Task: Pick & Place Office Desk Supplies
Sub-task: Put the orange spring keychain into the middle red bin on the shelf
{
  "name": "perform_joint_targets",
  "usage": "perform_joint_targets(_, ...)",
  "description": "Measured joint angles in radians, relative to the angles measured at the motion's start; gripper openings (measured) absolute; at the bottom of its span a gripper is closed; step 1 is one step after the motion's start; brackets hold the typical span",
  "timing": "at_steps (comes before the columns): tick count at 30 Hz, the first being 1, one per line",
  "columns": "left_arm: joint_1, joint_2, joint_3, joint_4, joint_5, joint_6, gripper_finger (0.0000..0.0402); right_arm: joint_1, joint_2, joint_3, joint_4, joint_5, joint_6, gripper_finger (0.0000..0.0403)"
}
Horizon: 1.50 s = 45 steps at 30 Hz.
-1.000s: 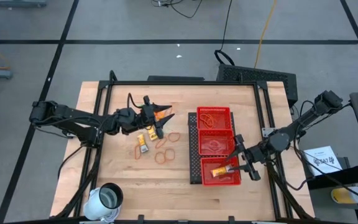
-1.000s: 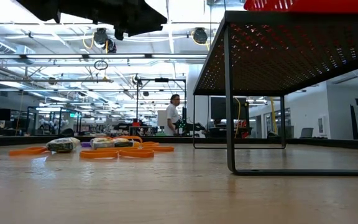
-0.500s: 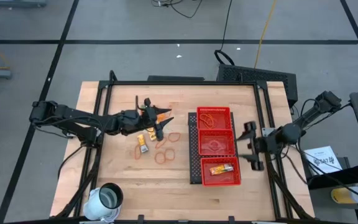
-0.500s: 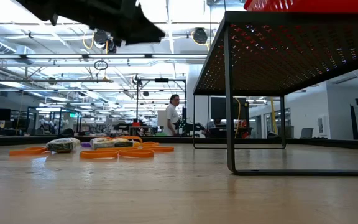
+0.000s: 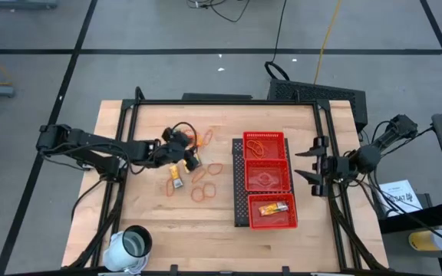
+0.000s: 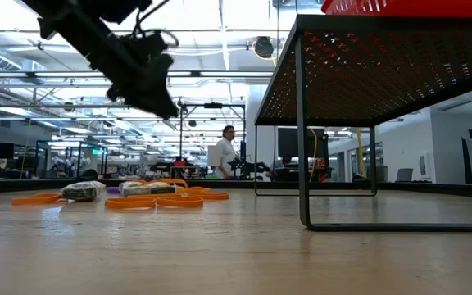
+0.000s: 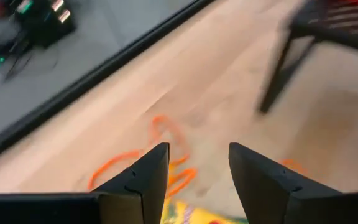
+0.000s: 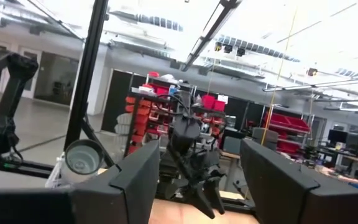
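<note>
Wooden table (image 5: pixel 152 222) with black frame. Rubber bands (image 5: pixel 203 186) loose at centre, some more (image 5: pixel 202 138) farther back. A yellow packet (image 5: pixel 176 182) lies left of the bands. Red tray (image 5: pixel 240 184) stands right of centre on black legs. White cup (image 5: pixel 131 244) at near left corner.

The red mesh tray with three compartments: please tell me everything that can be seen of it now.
The red mesh three-compartment tray is a long rectangle of what looks like plastic. It sits on a dark raised stand with thin legs, right of the table's centre, its three compartments in a row from far to near. The far compartment holds orange rubber-band loops, the middle one shows faint loops, and the near one holds a yellow-orange packet lying flat. No gripper touches the tray.
</note>
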Motion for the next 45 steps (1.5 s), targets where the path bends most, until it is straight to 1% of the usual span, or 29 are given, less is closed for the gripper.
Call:
perform_joint_targets(2,0.032,0.0,0.0,-0.055,-0.004,-0.084,0.0177,-0.001,0.001,0.0,0.0,0.0,-0.013,0.0208)
perform_joint_targets(4,0.078,0.0,0.0,-0.107,0.025,-0.169,0.0177,-0.007,0.001,0.0,0.0,0.0,-0.014,0.0206)
perform_joint_targets(6,0.14,0.0,0.0,-0.154,0.089,-0.247,0.0177,-0.018,0.001,0.0,-0.004,0.0,-0.006,0.0206)
perform_joint_targets(9,0.235,0.005,0.0,-0.203,0.216,-0.321,0.0177,-0.035,0.001,0.0,-0.024,0.0,0.016,0.0206)
perform_joint_targets(10,0.26,0.011,0.0,-0.211,0.246,-0.328,0.0177,-0.041,0.001,0.0,-0.035,0.0,0.024,0.0206)
perform_joint_targets(12,0.3,0.027,0.0,-0.217,0.269,-0.329,0.0177,-0.052,0.001,0.0,-0.05,0.0,0.039,0.0204)
perform_joint_targets(18,0.381,0.102,0.001,-0.242,0.264,-0.354,0.0177,-0.067,0.002,0.0,-0.062,-0.003,0.064,0.0206)
perform_joint_targets(22,0.415,0.149,0.001,-0.272,0.259,-0.375,0.0177,-0.067,0.002,0.0,-0.062,-0.003,0.064,0.0207)
perform_joint_targets(28,0.425,0.208,0.001,-0.266,0.257,-0.378,0.0177,-0.066,0.002,0.0,-0.062,-0.003,0.062,0.0203)
perform_joint_targets(31,0.426,0.232,0.001,-0.269,0.238,-0.397,0.0177,-0.066,0.002,0.0,-0.062,-0.003,0.062,0.0201)
perform_joint_targets(37,0.427,0.244,0.001,-0.277,0.23,-0.405,0.0177,-0.066,0.002,0.0,-0.062,-0.004,0.063,0.0201)
perform_joint_targets(41,0.435,0.245,0.001,-0.315,0.225,-0.419,0.0177,-0.066,0.002,0.0,-0.062,-0.004,0.064,0.0201)
perform_joint_targets(45,0.451,0.278,0.001,-0.315,0.221,-0.434,0.0177,-0.066,0.002,0.0,-0.062,-0.004,0.064,0.0201)
